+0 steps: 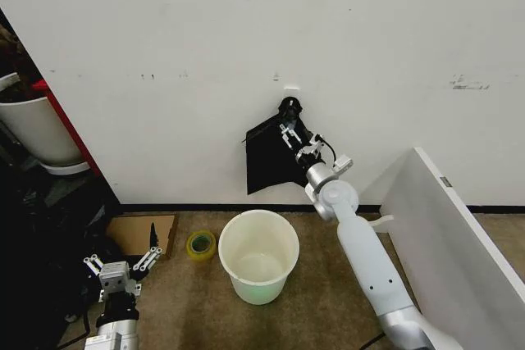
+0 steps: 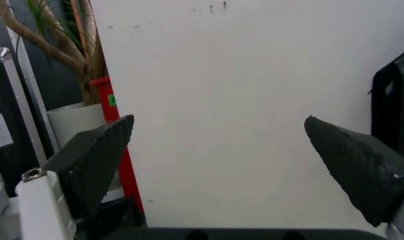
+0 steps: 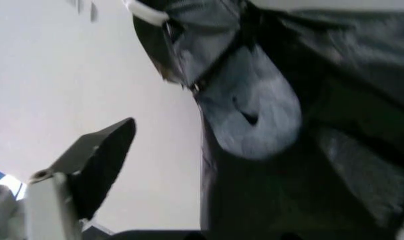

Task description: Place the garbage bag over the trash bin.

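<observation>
The garbage bag [image 1: 267, 157] hangs flat against the far white wall [image 1: 164, 38], above and just behind the trash bin [image 1: 258, 255], suspended from a small white hook [image 1: 291, 88] by the dark bunch at its top. The bin stands upright on the brown floor [image 1: 320, 301], its mouth open and its pale inside bare, well apart from the bag.

The right arm reaches up and away from the robot, and the right hand [image 1: 295, 141] is at the bag's upper right part, just under the bunch. In the right wrist view the black plastic [image 3: 309, 150] presses close across one side of the hand, while one dark finger [image 3: 98, 160] stands clear of it against the wall — whether the fingers are closed on the bag I cannot tell.

The left hand [image 1: 121, 261] waits low at the near left, its fingers spread wide and holding nothing. Beside it on the floor lie a flat piece of cardboard [image 1: 139, 234] and a roll of yellow tape [image 1: 200, 243], the tape just left of the bin. A white panel [image 1: 451, 235] slants along the right.
</observation>
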{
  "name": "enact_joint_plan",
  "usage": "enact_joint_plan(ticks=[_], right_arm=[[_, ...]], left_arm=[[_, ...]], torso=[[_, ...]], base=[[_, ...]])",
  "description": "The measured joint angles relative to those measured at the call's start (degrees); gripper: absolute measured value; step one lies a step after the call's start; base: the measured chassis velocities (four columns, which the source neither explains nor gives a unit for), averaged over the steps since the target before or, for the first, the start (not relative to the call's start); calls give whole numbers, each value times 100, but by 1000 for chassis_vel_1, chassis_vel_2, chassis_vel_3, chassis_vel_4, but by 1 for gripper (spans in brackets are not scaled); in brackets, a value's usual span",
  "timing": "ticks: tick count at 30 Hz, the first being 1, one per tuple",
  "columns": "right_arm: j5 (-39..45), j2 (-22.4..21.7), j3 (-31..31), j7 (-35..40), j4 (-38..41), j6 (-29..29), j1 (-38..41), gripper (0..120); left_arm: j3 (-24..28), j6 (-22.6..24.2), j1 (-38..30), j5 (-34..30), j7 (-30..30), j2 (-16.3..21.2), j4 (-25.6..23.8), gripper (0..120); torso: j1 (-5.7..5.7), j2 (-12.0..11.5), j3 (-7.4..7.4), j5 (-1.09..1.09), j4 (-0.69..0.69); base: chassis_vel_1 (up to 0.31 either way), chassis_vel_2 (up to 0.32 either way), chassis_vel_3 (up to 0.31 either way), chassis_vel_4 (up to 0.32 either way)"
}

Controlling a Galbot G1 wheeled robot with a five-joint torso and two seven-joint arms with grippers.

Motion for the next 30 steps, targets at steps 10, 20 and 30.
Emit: enact_joint_plan(ticks=[10,20,30], right_arm=[[195,26,90,-158,-81,22,-19,60],[82,58,61,-144,-122,42,-38,20],[-139,-36,-59,62,223,150,-208,0]], left_arm=[[-12,66,-17,-49,-83,104,-12,100],[51,64,-9,3,-104,-12,-4,100],[65,60,-76,-35,-125,1,45,100]], torso=[[0,1,0,0,-1],[0,1,0,0,-1],[0,1,0,0,-1]], base=[[0,0,0,0],[0,0,0,0],[0,0,0,0]])
